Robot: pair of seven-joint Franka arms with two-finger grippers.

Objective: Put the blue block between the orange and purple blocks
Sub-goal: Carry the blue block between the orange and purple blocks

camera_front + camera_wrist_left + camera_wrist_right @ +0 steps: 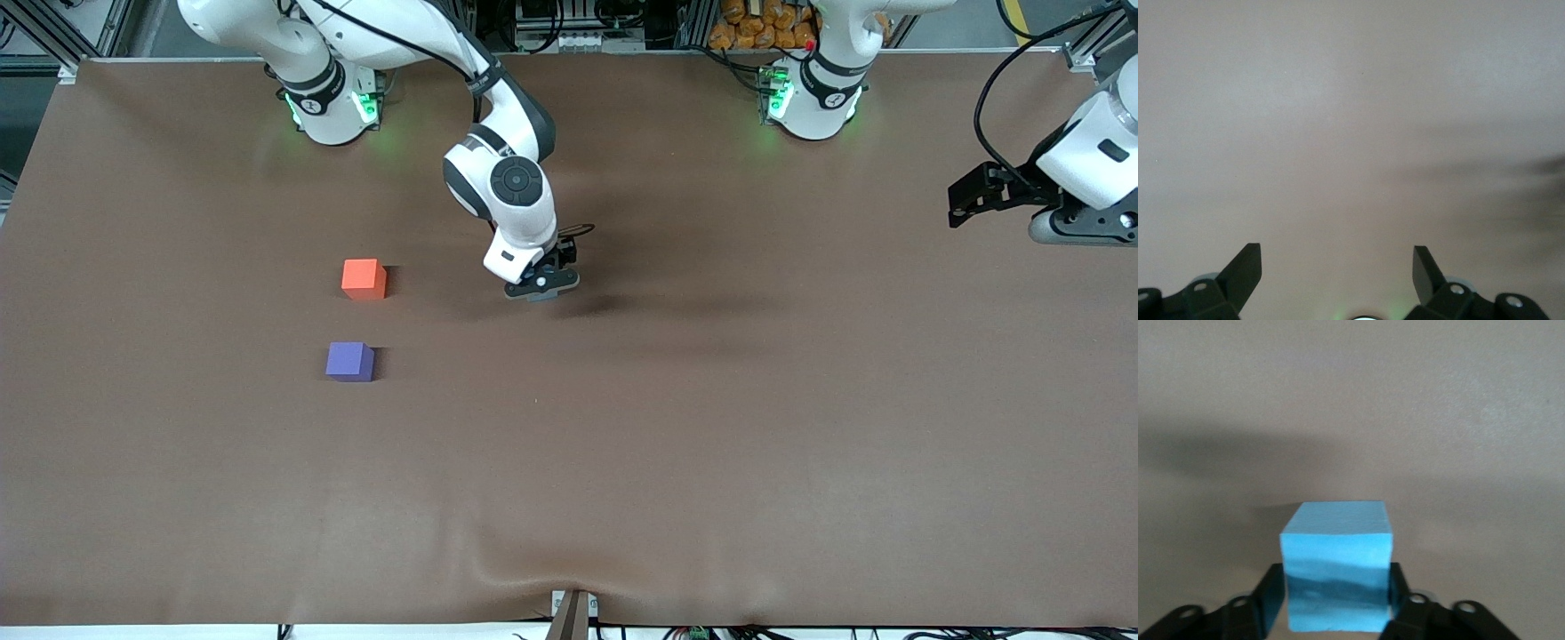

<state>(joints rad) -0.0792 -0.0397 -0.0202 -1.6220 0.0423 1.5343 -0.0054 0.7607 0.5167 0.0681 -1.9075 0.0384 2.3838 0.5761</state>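
The blue block (1337, 567) sits between the right pincer (1337, 597) fingers on the table (711, 427).

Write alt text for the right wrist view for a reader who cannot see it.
A light blue block sits on the brown table between the two black fingers of the right gripper, which are closing on its sides. The block's top face and one side face show, and a soft shadow lies across the table next to it.
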